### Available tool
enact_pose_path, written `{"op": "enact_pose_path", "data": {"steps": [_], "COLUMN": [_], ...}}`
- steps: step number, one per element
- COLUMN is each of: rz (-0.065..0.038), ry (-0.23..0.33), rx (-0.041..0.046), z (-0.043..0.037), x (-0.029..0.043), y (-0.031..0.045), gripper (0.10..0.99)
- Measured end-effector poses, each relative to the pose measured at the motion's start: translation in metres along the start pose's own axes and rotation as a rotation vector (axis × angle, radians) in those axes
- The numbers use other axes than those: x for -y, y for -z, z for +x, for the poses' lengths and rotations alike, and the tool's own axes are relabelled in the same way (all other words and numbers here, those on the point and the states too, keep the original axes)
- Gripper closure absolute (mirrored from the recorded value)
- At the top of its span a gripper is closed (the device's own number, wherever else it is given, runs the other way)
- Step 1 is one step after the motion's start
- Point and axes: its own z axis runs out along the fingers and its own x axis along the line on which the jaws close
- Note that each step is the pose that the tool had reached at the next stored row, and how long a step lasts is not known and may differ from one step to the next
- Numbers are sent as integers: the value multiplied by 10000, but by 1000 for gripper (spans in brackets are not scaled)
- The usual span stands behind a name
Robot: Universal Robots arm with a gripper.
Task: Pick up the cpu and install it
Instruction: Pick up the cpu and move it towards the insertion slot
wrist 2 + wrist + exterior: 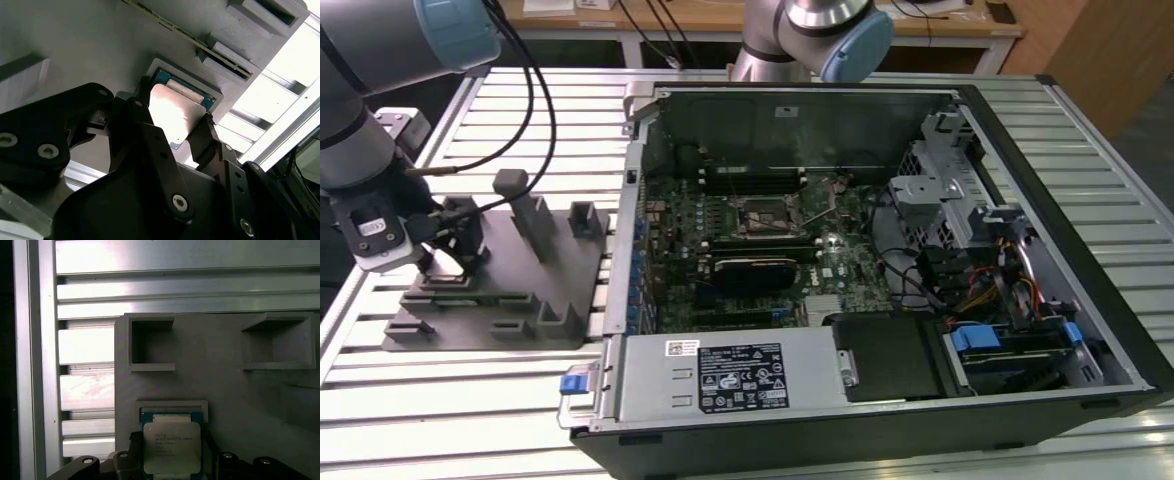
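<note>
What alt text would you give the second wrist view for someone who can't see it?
A black gripper straddles the cpu, a silvery square chip lying in a shallow pocket of a grey fixture. Bright slatted metal table shows beyond the fixture.

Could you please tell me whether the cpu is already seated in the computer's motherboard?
No, in the first wrist view the cpu lies in a recess of the grey fixture.

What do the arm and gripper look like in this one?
The arm has silver-grey tube sections with pale blue joint caps, and black cables run along it. The gripper is black, built of jointed links with silver screw heads.
</note>
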Motion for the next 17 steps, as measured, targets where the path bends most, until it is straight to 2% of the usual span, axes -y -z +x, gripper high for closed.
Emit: {"op": "enact_pose_path", "data": {"steps": [3,4,10,15,17], "rz": [0,0,-8,-147,-160], "ry": [0,0,0,0,0], "rx": [0,0,0,-10,-9], "z": [0,0,0,0,0], "x": [0,0,0,-1,-1], "y": [-1,-1,-4,-4,-5], "gripper": [529,467,467,467,467]}}
